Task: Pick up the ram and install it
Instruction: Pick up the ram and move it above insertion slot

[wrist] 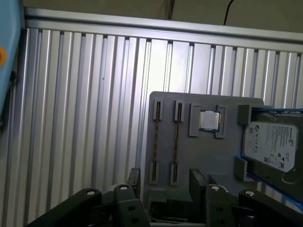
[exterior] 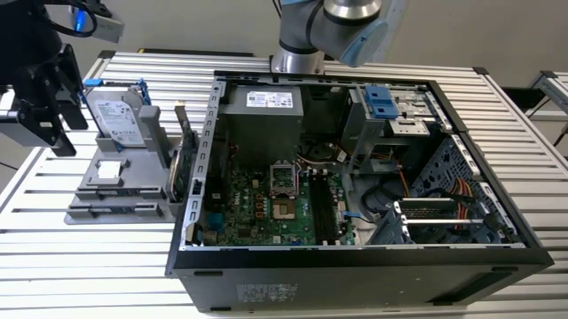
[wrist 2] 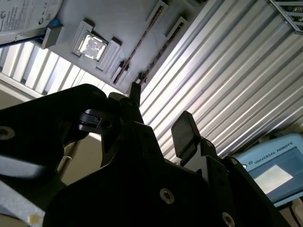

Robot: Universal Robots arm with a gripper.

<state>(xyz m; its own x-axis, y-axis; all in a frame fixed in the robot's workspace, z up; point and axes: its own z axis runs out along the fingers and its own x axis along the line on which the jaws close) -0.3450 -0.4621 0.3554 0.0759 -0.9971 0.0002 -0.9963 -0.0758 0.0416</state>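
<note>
Black jaws gape open and empty over the grey slotted plastic holder [exterior: 86,179] on the ribbed metal bench [exterior: 53,252], at the exterior view's left. In the first wrist view, the thin dark ram stick [wrist: 176,137] seemingly sits edge-on in a holder slot: not yet picked up, not yet installed.

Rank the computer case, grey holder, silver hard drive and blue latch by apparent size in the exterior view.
Largest to smallest:
1. computer case
2. grey holder
3. silver hard drive
4. blue latch
No close calls.

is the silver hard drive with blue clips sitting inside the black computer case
No, the silver hard drive stands in a grey holder outside the black computer case.
</note>
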